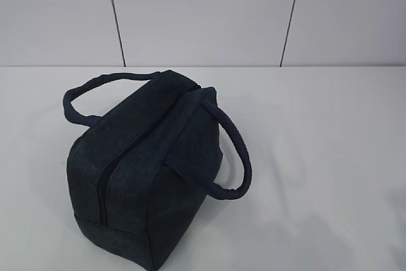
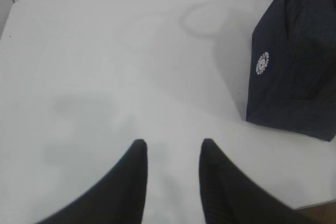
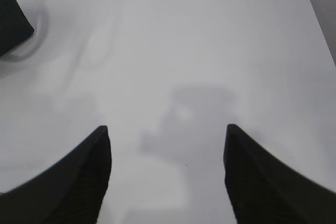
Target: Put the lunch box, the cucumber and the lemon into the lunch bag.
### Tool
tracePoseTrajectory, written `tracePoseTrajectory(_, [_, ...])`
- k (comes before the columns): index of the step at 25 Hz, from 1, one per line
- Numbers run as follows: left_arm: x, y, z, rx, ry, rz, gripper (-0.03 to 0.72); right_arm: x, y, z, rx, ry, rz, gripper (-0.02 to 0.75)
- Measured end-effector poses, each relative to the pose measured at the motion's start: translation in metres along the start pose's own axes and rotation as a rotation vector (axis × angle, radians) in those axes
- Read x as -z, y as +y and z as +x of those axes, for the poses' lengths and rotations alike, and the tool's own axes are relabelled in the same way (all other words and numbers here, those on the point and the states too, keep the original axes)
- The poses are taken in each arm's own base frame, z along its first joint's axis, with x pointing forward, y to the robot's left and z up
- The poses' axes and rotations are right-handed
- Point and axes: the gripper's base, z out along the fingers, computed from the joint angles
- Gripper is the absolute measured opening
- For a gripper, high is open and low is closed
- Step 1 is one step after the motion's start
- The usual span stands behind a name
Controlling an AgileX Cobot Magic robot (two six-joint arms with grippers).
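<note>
The dark navy lunch bag (image 1: 143,169) stands on the white table (image 1: 317,157) left of centre, its zipper line running along the top and looking shut, both loop handles flopped outward. In the left wrist view the lunch bag (image 2: 296,61) is at the upper right, with a small white emblem on its side. My left gripper (image 2: 173,144) hovers partly open over bare table, well to the left of the bag. My right gripper (image 3: 166,128) is open wide over bare table; a corner of the lunch bag (image 3: 13,22) shows at the far left. The lunch box, cucumber and lemon are out of view. Neither gripper shows in the exterior view.
A pale panelled wall (image 1: 203,14) rises behind the table. The table's edge (image 2: 315,205) runs close to the lower right of my left gripper. Another table edge (image 3: 315,3) shows at the upper right of the right wrist view.
</note>
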Motion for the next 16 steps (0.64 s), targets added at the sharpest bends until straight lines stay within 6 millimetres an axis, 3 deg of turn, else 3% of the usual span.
tracePoseTrajectory(16, [0.0000,0.0000,0.0000,0.000,0.000,0.000,0.243,0.0000,0.0000,0.0000,0.000,0.000,0.000,0.491])
